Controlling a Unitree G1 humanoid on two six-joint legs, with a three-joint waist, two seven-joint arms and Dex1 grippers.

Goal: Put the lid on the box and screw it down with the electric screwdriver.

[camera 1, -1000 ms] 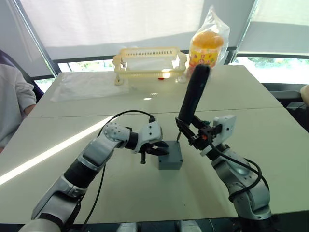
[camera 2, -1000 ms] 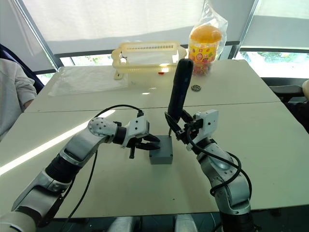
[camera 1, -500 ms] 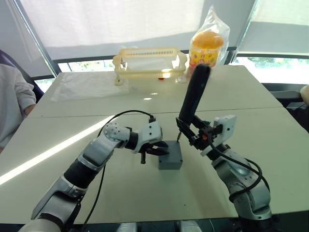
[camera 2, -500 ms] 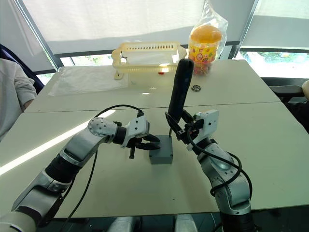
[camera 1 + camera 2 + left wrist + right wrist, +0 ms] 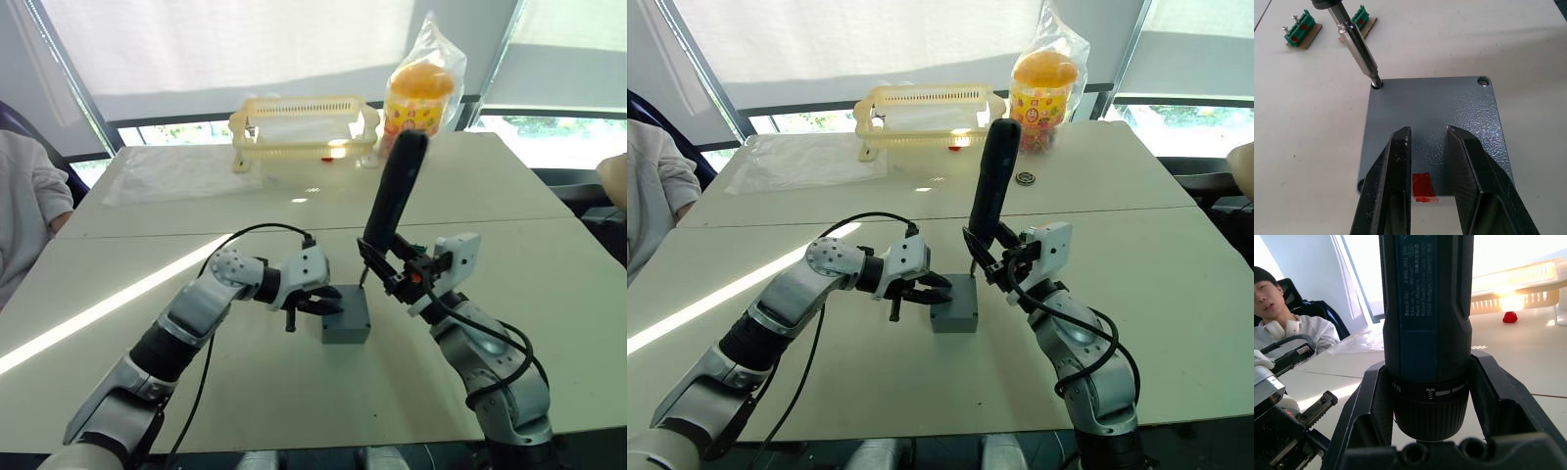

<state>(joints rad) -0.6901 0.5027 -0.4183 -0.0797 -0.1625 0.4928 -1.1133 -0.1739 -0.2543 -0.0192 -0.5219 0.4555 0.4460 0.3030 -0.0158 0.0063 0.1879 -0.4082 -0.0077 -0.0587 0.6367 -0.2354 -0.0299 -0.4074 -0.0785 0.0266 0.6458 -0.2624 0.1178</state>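
The grey box point(image 5: 346, 315) stands on the white table with the grey lid point(image 5: 1449, 105) lying on top of it. One corner of the lid holds a screw point(image 5: 1482, 82). The black electric screwdriver point(image 5: 393, 194) stands nearly upright, and its metal bit point(image 5: 1359, 51) sits in the neighbouring corner hole. My right gripper point(image 5: 397, 275) is shut on the screwdriver's lower body. At the box's left side, my left gripper point(image 5: 1427, 131) reaches over the lid with a narrow gap between its fingers and nothing in it. A red patch point(image 5: 1420, 186) shows on the lid below those fingers.
A yellow slotted basket point(image 5: 304, 127) and a bagged orange-lidded jar point(image 5: 419, 93) stand at the table's far side, with a small ring point(image 5: 1024, 178) in front of the jar. Two green terminal blocks point(image 5: 1299, 33) lie near the box. A person point(image 5: 24, 211) sits at the left; a hand point(image 5: 612, 181) shows at the right edge.
Both arms, the box and the screwdriver have stayed where they were. The hand at the right edge has come a little further into view.
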